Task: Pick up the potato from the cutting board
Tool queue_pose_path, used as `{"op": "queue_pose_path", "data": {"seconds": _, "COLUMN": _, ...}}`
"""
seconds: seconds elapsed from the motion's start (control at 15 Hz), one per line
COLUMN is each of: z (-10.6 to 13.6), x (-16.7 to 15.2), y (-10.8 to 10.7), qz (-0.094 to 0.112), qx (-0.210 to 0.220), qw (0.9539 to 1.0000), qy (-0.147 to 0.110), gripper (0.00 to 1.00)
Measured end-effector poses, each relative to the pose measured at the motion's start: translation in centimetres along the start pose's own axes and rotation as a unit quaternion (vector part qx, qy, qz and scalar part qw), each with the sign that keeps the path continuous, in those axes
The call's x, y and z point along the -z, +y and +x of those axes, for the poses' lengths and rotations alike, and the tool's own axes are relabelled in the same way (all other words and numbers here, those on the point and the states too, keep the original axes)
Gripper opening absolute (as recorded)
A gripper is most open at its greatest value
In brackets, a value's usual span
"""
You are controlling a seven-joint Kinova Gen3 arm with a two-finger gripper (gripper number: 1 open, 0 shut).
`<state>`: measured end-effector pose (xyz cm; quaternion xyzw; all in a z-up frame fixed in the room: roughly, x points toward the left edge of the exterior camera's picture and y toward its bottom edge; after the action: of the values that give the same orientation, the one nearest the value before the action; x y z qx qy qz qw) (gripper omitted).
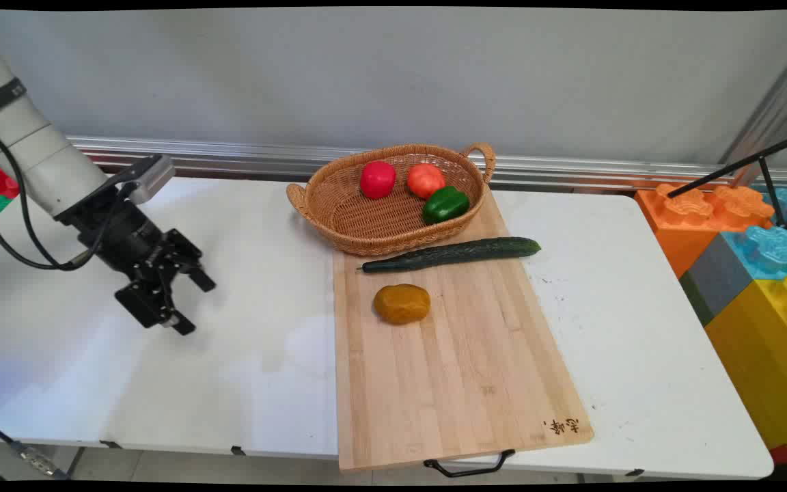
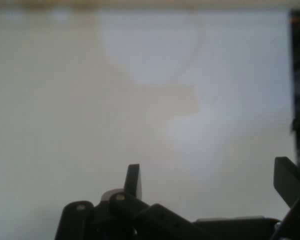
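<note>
White table (image 1: pixel 243 355) spreads under me with a pale wall behind it, and my gripper (image 1: pixel 185 304) hangs above its left half, tilted down toward the bare top. My fingers (image 2: pixel 132 180) stand wide apart and hold nothing; in the hand view only plain white surface lies between and beyond them, with a sliver of wood along the far edge of that view. Nearest to me, off to my right in the main view, is a long wooden cutting board (image 1: pixel 455 369) that runs from the table's near edge, where its black handle (image 1: pixel 468 466) hangs over, back toward the wall. An orange-brown potato (image 1: pixel 402 303) sits near the board's left edge, the closest thing to my fingers yet well apart from them, lying flat on the wood where I judge it rests steady. Just behind it a dark green cucumber (image 1: pixel 451 254) lies crosswise, its tip reaching past the board's right edge. A woven basket (image 1: pixel 380 219) sits on the board's far end, overhanging its left edge, its walls keeping the round things from rolling: a red tomato (image 1: pixel 377 179), a paler orange-red tomato (image 1: pixel 425 180) and a green pepper (image 1: pixel 445 204). Big coloured blocks (image 1: pixel 749 273) stand beyond the table's right edge.
</note>
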<state>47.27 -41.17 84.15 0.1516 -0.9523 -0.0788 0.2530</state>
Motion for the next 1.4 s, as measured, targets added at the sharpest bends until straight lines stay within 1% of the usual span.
{"op": "queue_pose_path", "data": {"seconds": 0.13, "z": 1.3, "x": -0.3, "y": 0.2, "qz": -0.009, "qx": -0.015, "qw": 0.9994, "qy": 0.03, "gripper": 1.0}}
{"op": "queue_pose_path", "data": {"seconds": 0.27, "z": 2.1, "x": -0.7, "y": 0.0, "qz": -0.014, "qx": -0.024, "qw": 0.9983, "qy": 0.051, "gripper": 1.0}}
{"op": "queue_pose_path", "data": {"seconds": 0.4, "z": 3.0, "x": -1.4, "y": -0.3, "qz": -0.021, "qx": -0.035, "qw": 0.9962, "qy": 0.078, "gripper": 1.0}}
{"op": "queue_pose_path", "data": {"seconds": 0.73, "z": 4.8, "x": -3.5, "y": -0.9, "qz": -0.025, "qx": -0.054, "qw": 0.9909, "qy": 0.12, "gripper": 1.0}}
{"op": "queue_pose_path", "data": {"seconds": 0.93, "z": 6.5, "x": -5.7, "y": -1.4, "qz": -0.023, "qx": -0.064, "qw": 0.9867, "qy": 0.148, "gripper": 1.0}}
{"op": "queue_pose_path", "data": {"seconds": 1.0, "z": 7.1, "x": -6.6, "y": -1.7, "qz": -0.018, "qx": -0.069, "qw": 0.9853, "qy": 0.155, "gripper": 1.0}}
{"op": "queue_pose_path", "data": {"seconds": 1.2, "z": 8.0, "x": -8.8, "y": -2.5, "qz": 0.0, "qx": -0.077, "qw": 0.9836, "qy": 0.163, "gripper": 1.0}}
{"op": "queue_pose_path", "data": {"seconds": 1.4, "z": 8.5, "x": -11.0, "y": -3.0, "qz": 0.011, "qx": -0.079, "qw": 0.9827, "qy": 0.167, "gripper": 1.0}}
